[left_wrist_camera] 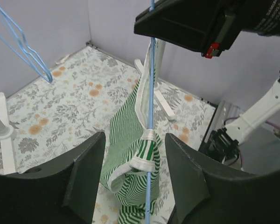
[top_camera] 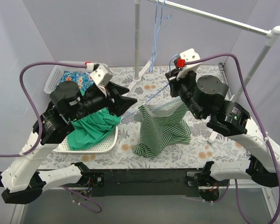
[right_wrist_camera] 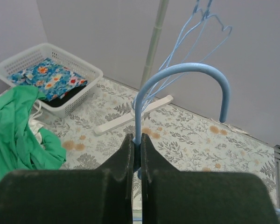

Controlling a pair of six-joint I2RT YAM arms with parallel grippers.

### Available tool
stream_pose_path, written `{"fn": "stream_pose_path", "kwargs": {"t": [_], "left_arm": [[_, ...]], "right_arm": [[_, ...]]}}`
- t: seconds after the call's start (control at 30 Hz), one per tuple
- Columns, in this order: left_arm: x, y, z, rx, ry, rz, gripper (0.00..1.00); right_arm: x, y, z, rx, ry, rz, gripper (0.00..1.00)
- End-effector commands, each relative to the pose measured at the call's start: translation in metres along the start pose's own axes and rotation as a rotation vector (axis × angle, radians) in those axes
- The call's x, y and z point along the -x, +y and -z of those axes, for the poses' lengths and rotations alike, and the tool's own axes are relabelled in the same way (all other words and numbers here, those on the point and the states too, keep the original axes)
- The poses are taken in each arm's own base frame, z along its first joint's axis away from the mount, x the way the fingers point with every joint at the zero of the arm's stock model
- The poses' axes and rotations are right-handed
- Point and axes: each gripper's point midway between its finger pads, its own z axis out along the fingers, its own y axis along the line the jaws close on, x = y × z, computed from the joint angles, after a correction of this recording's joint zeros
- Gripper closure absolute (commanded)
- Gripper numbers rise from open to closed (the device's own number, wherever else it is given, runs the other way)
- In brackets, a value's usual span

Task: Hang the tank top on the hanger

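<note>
The green-and-white striped tank top (top_camera: 162, 127) hangs from a light-blue hanger (top_camera: 151, 98) above the table's middle. One white-edged strap (left_wrist_camera: 147, 148) is bunched round the hanger wire (left_wrist_camera: 151, 93), and the body (left_wrist_camera: 128, 130) sags below it. My right gripper (right_wrist_camera: 137, 142) is shut on the hanger's neck just under the curved hook (right_wrist_camera: 186, 73); in the top view it (top_camera: 174, 84) sits at the hanger's upper end. My left gripper (left_wrist_camera: 135, 161) is open, with its fingers (left_wrist_camera: 86, 179) either side of the strap and apart from it. In the top view it (top_camera: 130, 98) is by the hanger's left end.
A white tray (top_camera: 109, 142) holding a plain green garment (top_camera: 91, 127) lies front left. A white basket (top_camera: 56, 77) with blue flowered cloth stands at the back left. A white rack post (top_camera: 137, 37) and rail (top_camera: 214, 16) carry spare blue hangers (top_camera: 157, 28).
</note>
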Motion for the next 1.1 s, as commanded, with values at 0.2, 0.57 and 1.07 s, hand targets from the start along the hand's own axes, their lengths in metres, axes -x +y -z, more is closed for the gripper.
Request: {"fn": "stream_pose_path", "kwargs": {"t": [0.2, 0.57, 1.07], "left_arm": [[-0.088, -0.019, -0.008, -0.131, 0.281, 0.035, 0.5], [-0.132, -0.032, -0.025, -0.127, 0.4, 0.048, 0.53], [-0.135, -0.019, -0.05, 0.0, 0.236, 0.001, 1.0]], "right_arm": [[-0.026, 0.007, 0.012, 0.063, 0.073, -0.005, 0.99], [-0.046, 0.008, 0.002, 0.017, 0.119, 0.037, 0.99], [-0.051, 0.008, 0.003, 0.016, 0.127, 0.043, 0.98]]}}
